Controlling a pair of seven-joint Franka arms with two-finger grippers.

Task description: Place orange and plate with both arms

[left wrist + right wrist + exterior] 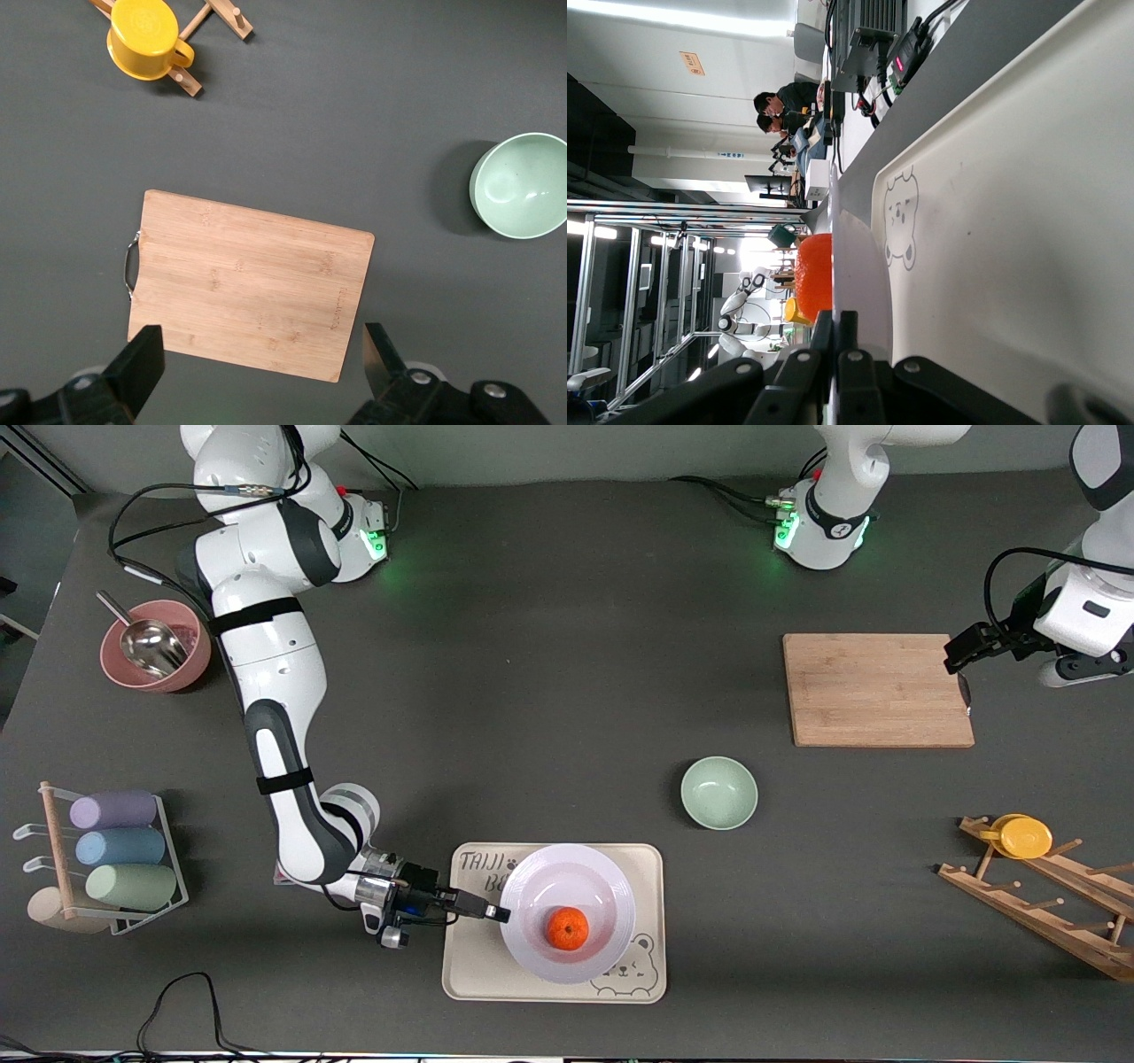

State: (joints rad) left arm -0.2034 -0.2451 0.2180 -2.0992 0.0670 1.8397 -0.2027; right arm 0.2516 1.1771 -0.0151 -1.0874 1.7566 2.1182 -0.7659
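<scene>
Pinching the plate rim with the orange sitting inside

I am gripping the plate by its rim with my right gripper, low in the middle of the frame, fingers clenched tight on the thin edge so it cannot slip; the orange is resting in the plate's dip, held above the bear tray; my left gripper is waiting spread wide over the cutting board, holding nothing.

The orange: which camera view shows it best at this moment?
The front view: the orange shows whole from above, sitting in the plate held above the bear tray, with the right gripper closed on the plate's rim. The right wrist view catches only its edge-on side over the rim. The left wrist view misses it.
</scene>
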